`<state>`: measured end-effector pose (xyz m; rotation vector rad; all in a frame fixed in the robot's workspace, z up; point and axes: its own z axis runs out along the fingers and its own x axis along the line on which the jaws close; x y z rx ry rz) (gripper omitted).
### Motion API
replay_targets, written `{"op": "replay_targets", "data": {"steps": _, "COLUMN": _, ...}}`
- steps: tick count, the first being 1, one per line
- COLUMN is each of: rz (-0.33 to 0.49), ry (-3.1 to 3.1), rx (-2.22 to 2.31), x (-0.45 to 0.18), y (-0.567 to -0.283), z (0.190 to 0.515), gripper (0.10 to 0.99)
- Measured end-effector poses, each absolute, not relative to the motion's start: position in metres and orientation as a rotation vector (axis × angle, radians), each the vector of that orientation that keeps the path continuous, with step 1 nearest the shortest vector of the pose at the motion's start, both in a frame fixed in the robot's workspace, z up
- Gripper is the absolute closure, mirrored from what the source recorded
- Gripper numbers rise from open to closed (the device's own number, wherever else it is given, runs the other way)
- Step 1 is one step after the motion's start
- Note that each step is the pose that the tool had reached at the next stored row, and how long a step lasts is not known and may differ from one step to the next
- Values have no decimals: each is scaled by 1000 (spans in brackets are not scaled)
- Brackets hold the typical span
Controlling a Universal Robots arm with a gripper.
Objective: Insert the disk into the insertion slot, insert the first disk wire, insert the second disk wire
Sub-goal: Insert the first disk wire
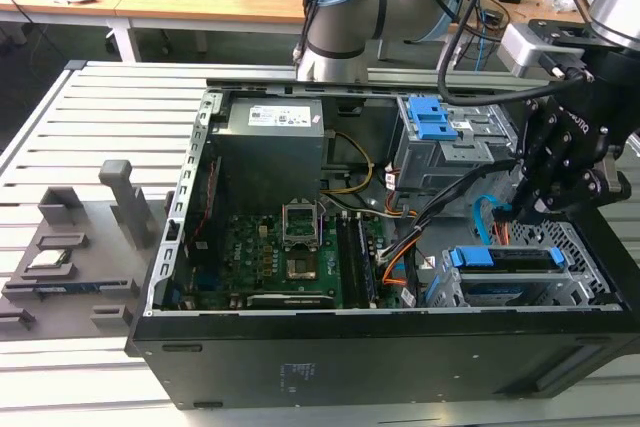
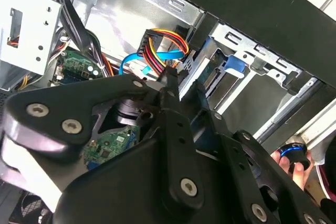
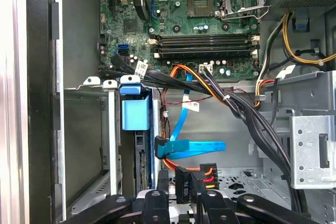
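Hand (image 3: 184,196) part open around the first wire's (image 3: 195,179) dark plug, just behind the disk (image 3: 135,114) seated in the slot (image 1: 585,247), second wire (image 3: 199,147) also near the disk; judging by looks, the wires are light and limp and the plug stiff, so the plug body is the place to hold.

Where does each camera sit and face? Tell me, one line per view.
Exterior view: off the arm, looking down into the open computer case; arm and gripper show.
First wrist view: on the wrist, facing the motherboard beyond the first disk wire; gripper in front.
Second wrist view: on the wrist, facing the insertion slot across the gripper.
Shared: both wrist views show the second disk wire.
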<state>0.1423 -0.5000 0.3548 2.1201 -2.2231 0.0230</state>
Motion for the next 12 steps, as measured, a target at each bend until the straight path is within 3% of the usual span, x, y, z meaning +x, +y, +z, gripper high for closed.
{"op": "replay_targets", "data": {"steps": 1, "rz": 23, "ry": -2223, "rx": 2120, "x": 142, "y": -500, "z": 355, "gripper": 918}}
{"op": "replay_targets", "data": {"steps": 6, "rz": 23, "ry": -2223, "rx": 2120, "x": 142, "y": -501, "z": 355, "gripper": 918}}
{"op": "replay_targets", "data": {"steps": 12, "rz": 23, "ry": -2223, "rx": 2120, "x": 143, "y": -528, "z": 353, "gripper": 918}}
